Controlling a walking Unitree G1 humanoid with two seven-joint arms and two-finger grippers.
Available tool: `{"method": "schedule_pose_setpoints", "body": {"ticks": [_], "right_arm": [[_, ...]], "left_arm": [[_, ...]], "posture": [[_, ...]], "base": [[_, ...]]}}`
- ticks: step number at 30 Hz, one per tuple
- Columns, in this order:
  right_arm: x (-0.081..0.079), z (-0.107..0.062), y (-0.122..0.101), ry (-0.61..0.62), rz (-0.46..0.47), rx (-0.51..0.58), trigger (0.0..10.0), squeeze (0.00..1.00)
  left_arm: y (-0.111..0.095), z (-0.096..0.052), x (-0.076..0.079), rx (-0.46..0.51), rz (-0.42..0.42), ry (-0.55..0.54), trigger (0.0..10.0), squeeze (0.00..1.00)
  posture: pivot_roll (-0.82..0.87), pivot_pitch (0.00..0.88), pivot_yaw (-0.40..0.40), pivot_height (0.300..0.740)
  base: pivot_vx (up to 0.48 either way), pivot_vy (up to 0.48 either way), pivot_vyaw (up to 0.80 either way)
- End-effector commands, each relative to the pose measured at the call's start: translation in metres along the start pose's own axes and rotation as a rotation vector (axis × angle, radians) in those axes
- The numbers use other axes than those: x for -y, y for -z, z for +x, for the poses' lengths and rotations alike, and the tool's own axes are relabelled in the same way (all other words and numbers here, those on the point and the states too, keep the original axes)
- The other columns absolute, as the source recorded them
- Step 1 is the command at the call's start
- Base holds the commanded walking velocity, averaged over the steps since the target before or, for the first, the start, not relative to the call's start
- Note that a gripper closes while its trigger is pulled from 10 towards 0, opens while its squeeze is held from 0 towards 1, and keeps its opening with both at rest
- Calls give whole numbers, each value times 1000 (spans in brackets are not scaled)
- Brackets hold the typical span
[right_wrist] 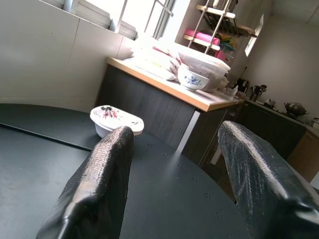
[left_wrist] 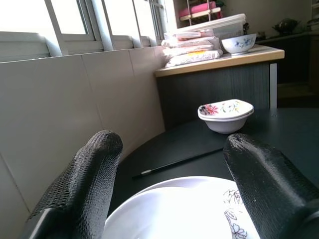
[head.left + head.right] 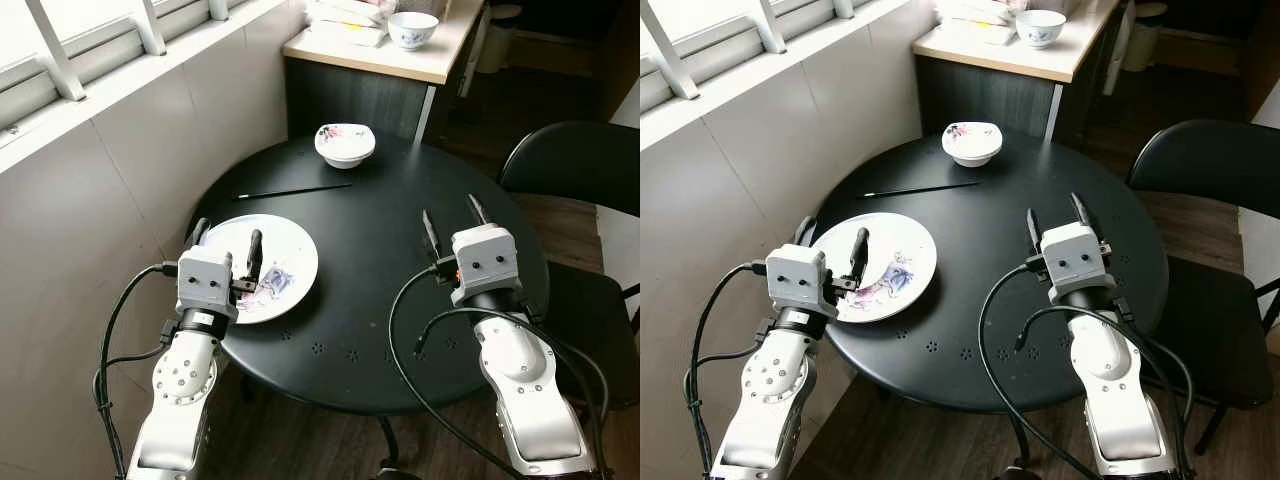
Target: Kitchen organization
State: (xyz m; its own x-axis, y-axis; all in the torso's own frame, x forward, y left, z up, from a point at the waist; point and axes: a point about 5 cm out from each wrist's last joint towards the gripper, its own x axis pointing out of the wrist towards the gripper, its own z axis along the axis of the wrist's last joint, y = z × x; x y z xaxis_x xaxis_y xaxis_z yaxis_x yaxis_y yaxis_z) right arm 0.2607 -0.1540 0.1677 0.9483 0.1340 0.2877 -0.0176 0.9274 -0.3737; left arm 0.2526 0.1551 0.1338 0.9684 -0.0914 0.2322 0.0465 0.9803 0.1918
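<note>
Clearly, in the left eye view, a round black table carries a white plate near its left edge, a single chopstick beyond it, and a small flowered bowl at the far edge. The left hand hovers over the plate's near-left rim, fingers spread and empty. The right hand hovers released over the right part of the table.

In the right eye view, a second bowl stands on the counter behind.

In the left wrist view, the plate lies just under the open fingers.

I judge the plate stiff, smooth and breakable; its thin rim is the place to pinch, firmly, because glaze is slippery.
</note>
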Motion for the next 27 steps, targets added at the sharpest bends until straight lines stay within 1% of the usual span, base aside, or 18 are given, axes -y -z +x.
{"method": "schedule_pose_setpoints", "body": {"ticks": [1, 3, 13, 27], "right_arm": [[2, -1, -1, 10, -13, 21, 10000, 0], [3, -2, -3, 17, -24, 44, 10000, 0], [5, -2, -5, 38, -42, 70, 10000, 0], [7, -1, -7, 54, -52, 87, 10000, 0]], "left_arm": [[-2, 1, -2, 15, 6, -7, 10000, 0], [-2, 1, -2, 16, 4, -8, 10000, 0], [-4, 2, -4, 30, -5, -19, 10000, 0], [-5, 3, -6, 37, -6, -24, 10000, 0]], "posture": [[-65, 26, -7, 740], [-65, 24, -7, 740], [-65, 16, -6, 740], [-65, 24, -6, 740]], "base": [[0, 0, 0], [0, 0, 0], [0, 0, 0], [0, 0, 0]]}}
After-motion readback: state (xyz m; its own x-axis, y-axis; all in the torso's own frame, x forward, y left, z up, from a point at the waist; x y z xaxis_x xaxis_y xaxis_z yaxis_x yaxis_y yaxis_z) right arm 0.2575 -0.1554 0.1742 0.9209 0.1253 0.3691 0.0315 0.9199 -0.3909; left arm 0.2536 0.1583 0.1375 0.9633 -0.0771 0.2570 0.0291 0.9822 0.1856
